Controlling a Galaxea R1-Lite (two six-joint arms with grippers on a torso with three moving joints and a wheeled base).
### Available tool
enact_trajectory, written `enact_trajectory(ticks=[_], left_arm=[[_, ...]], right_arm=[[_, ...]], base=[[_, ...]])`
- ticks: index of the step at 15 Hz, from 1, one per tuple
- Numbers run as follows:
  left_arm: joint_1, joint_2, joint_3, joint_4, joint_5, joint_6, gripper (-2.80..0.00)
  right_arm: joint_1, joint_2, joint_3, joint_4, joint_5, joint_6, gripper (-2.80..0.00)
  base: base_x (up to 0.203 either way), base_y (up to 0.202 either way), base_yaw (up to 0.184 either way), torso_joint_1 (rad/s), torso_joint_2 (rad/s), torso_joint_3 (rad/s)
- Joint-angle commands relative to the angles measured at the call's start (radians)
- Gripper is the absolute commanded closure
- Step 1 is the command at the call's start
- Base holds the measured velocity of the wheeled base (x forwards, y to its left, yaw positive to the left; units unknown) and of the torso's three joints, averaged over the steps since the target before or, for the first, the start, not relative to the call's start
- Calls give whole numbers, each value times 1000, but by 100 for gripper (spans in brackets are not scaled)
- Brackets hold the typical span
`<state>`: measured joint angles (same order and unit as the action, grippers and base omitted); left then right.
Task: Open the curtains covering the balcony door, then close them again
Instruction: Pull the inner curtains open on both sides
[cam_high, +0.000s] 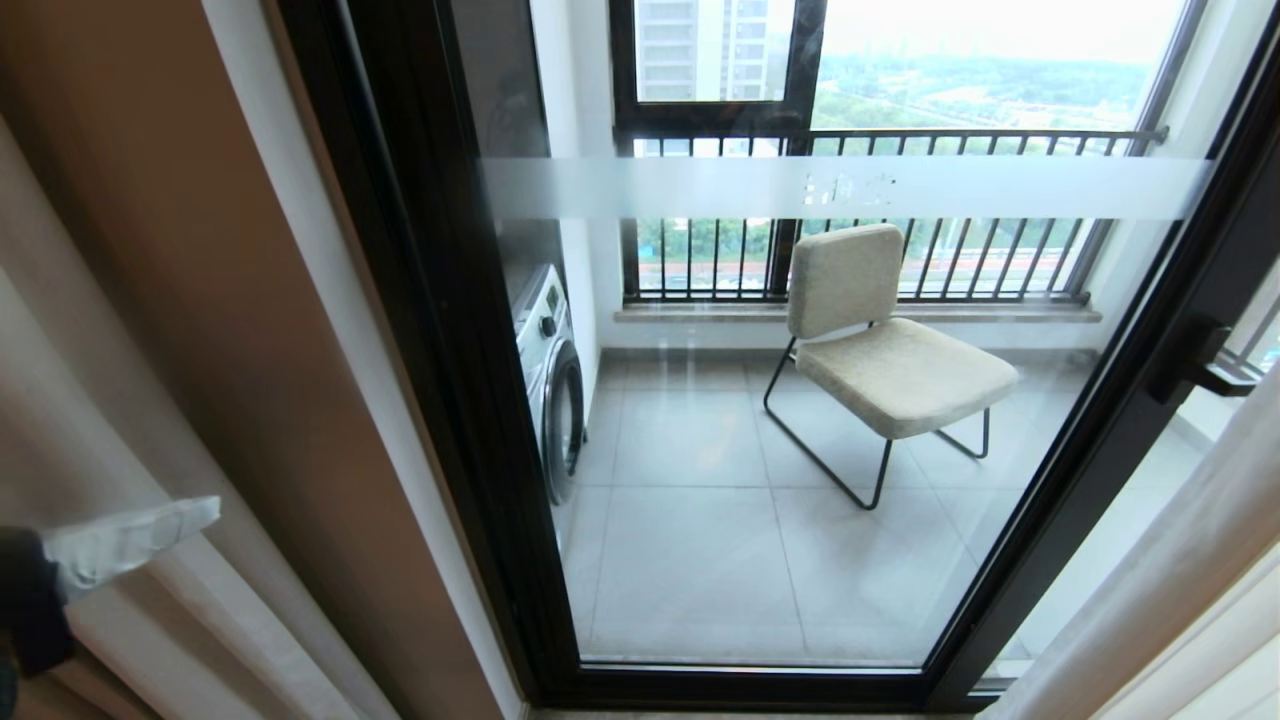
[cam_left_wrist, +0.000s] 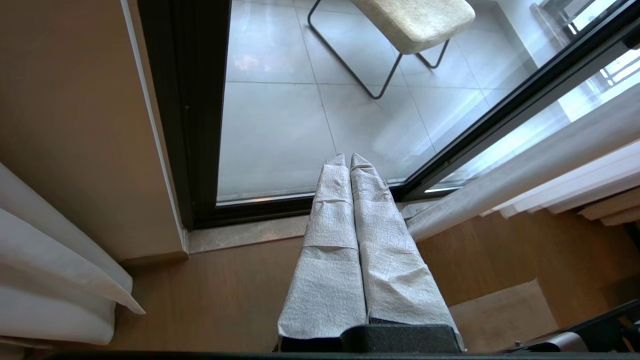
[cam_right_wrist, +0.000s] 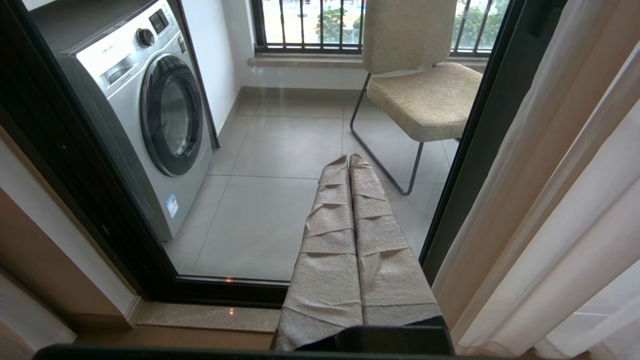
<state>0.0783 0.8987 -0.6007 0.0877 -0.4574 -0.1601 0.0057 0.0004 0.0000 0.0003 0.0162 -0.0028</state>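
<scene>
Head view: the balcony door (cam_high: 800, 400) fills the centre of the frame, its glass uncovered; the black frame's long axis runs top to bottom, leaning with the camera's tilt, and the frosted band (cam_high: 840, 187) crosses the pane horizontally in the upper part. The curtains (cam_high: 110, 420) are parted, gathered at the left edge and again at the lower right corner (cam_high: 1180, 590), their pleats running lengthwise from top to floor. Through the glass stand a beige chair (cam_high: 880, 350) right of centre and a washing machine (cam_high: 550, 380) at centre left.

My left fingers (cam_high: 205, 512), wrapped in pale cloth, enter at the lower left of the frame, pressed together and empty, lying in front of the left curtain folds and pointing right toward the door frame. In the right wrist view my right fingers (cam_right_wrist: 348, 159) are likewise pressed together and empty, at the frame's centre, aimed at the glass, with curtain folds (cam_right_wrist: 560, 200) along the right edge.
</scene>
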Motion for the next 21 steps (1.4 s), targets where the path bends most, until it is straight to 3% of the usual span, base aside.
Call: enact_trajectory(ticks=[1, 7, 15, 17, 19, 21], left_arm=[[1, -38, 76, -28, -3, 0, 0], [0, -212, 277, -57, 3, -1, 0], [10, -442, 430, -56, 140, -2, 0], [-33, -481, 472, -77, 219, 2, 0], [-115, -529, 562, -172, 397, 7, 0], [-139, -612, 597, -185, 499, 13, 0]], right_arm=[[0, 0, 0, 0, 1, 0, 0], [0, 0, 0, 0, 1, 0, 0], [0, 0, 0, 0, 1, 0, 0], [0, 0, 0, 0, 1, 0, 0], [0, 0, 0, 0, 1, 0, 0], [0, 0, 0, 0, 1, 0, 0]], base=[[0, 0, 0, 0, 0, 0], [0, 0, 0, 0, 0, 0], [0, 0, 0, 0, 0, 0], [0, 0, 0, 0, 0, 0], [0, 0, 0, 0, 0, 0], [0, 0, 0, 0, 0, 0]])
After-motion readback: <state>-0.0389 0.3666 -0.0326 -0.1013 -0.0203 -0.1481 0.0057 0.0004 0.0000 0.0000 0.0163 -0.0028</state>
